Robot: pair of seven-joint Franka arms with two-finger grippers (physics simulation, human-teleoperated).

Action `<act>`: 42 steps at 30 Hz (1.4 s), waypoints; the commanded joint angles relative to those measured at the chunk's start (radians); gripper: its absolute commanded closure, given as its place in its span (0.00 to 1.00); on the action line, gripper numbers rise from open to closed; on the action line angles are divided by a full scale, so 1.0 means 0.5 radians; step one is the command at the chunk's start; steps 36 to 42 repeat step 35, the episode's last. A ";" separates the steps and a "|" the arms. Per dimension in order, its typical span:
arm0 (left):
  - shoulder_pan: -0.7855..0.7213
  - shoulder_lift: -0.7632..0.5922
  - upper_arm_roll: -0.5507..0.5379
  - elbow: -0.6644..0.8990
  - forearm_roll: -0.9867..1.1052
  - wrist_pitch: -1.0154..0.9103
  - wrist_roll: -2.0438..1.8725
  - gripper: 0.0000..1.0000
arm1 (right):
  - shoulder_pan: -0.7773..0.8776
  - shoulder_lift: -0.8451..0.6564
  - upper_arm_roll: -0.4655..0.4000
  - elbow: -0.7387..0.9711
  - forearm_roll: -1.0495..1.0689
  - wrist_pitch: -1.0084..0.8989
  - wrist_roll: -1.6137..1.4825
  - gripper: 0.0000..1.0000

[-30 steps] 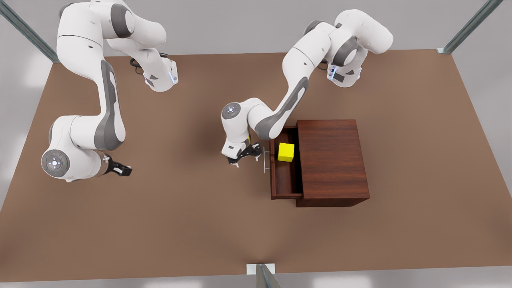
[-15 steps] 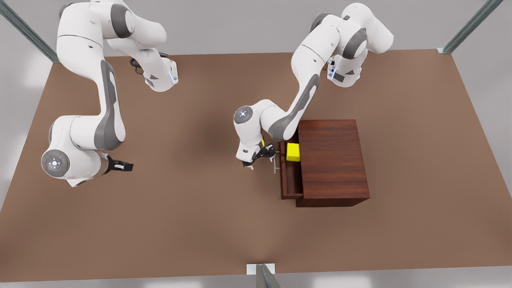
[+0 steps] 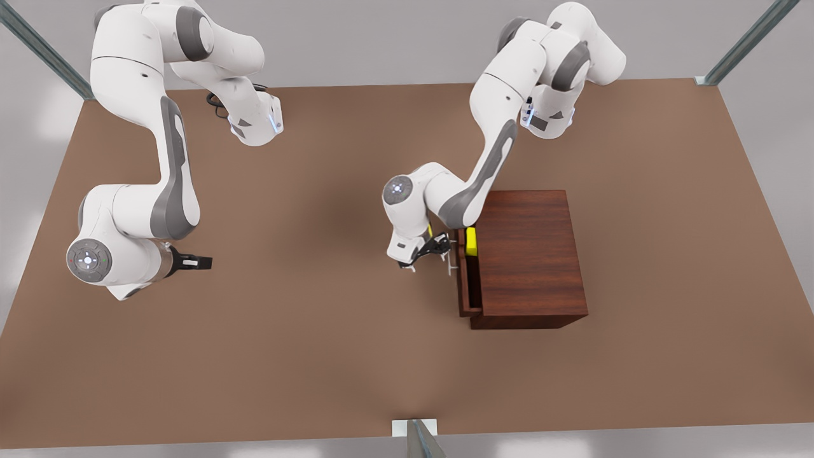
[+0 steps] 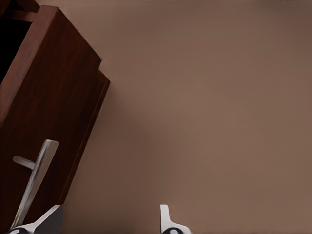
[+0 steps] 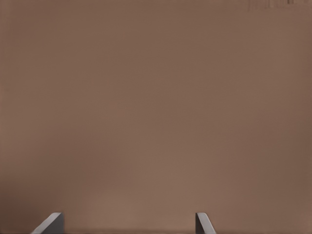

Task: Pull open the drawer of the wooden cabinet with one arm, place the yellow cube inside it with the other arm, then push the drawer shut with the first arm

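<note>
A bare brown table carries the whole scene, with grey walls beyond it. The left gripper sits just in front of the drawer, its fingers spread wide in the left wrist view, one of them right beside the thin silver handle; whether it touches the bar I cannot tell. The drawer stands only a sliver out of the cabinet, and a narrow strip of the yellow cube shows inside it, near the end of the gap where the arm crosses. The drawer looks like stiff wood on a straight slide, so I judge a flat push on the front panel or the bar should seat it; the bar is thin and smooth and could slip off a fingertip if pressed off-centre. The cube is small and probably light, and may shift when the drawer stops. There is open table all round the cabinet. The right gripper waits well apart near the front view's left, fingers wide over bare table.
</note>
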 commanded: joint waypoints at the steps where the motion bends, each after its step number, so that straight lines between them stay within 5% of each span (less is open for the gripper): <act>1: 0.001 -0.031 0.014 -0.040 0.003 -0.016 0.227 0.00 | 0.000 -0.002 0.000 0.001 0.000 -0.003 -0.145 0.00; 15: 0.020 -0.141 0.094 -0.185 0.003 -0.046 0.445 0.00 | 0.000 -0.002 0.000 0.013 -0.006 -0.003 -0.142 0.00; 18: 0.020 -0.190 0.128 0.066 -0.187 -0.287 0.313 0.00 | 0.000 -0.002 0.000 0.013 -0.006 -0.003 -0.142 0.00; 21: 0.314 -0.647 0.149 0.263 -0.460 -1.000 1.042 0.00 | 0.000 -0.002 0.000 0.016 -0.006 -0.003 -0.132 0.00; 23: 0.881 -0.877 0.152 0.229 -0.684 -1.261 2.297 0.00 | 0.000 -0.002 0.000 0.016 -0.006 -0.003 -0.132 0.00; 24: 1.032 -0.957 0.152 0.150 -0.709 -1.271 2.586 0.00 | 0.000 -0.002 0.000 0.016 -0.006 -0.003 -0.132 0.00; 25: 1.038 -1.282 0.155 -0.389 -0.696 -0.839 2.605 0.00 | 0.000 -0.002 0.000 0.016 -0.006 0.000 -0.132 0.00; 28: 1.023 -1.239 0.140 -0.384 -0.702 -0.736 2.584 0.00 | -0.003 -0.094 -0.004 -0.112 0.012 0.067 -0.041 0.00; 29: 1.023 -1.206 0.140 -0.372 -0.687 -0.727 2.587 0.00 | -0.003 -0.449 0.000 -0.630 0.009 0.356 -0.031 0.00; 30: 1.020 -1.184 0.140 -0.301 -0.690 -0.727 2.587 0.00 | -0.003 -0.579 -0.004 -0.726 0.009 0.356 -0.031 0.00; 42: 1.051 -1.107 0.152 -0.209 -0.706 -0.743 2.608 0.00 | -0.015 -0.576 -0.019 -0.680 0.000 0.319 -0.031 0.00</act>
